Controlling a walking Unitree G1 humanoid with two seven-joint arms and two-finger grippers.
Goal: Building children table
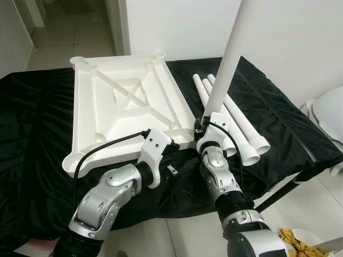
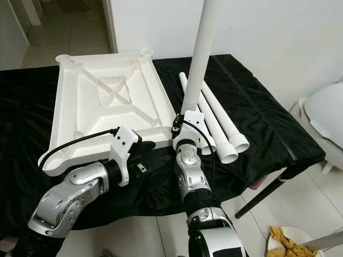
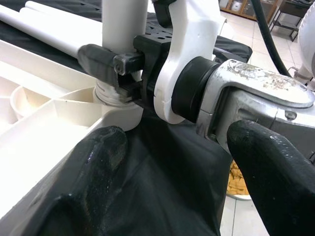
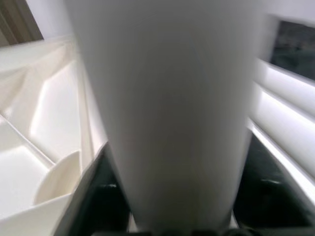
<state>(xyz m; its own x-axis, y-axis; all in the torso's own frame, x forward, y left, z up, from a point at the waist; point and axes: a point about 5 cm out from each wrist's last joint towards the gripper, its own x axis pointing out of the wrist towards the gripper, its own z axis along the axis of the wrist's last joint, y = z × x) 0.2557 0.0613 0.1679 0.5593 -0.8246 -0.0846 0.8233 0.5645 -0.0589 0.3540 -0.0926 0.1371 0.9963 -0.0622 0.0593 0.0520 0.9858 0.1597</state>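
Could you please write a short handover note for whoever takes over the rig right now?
Right gripper: shut on the upright leg, its foot at the near right corner socket of the upside-down tabletop.
Left gripper: open, low by that corner over the black cloth, holding nothing.
Three spare legs lie on the cloth right of the tabletop.
Done: first leg set at its socket; whether fully seated is unclear.
Left: the other three corners.
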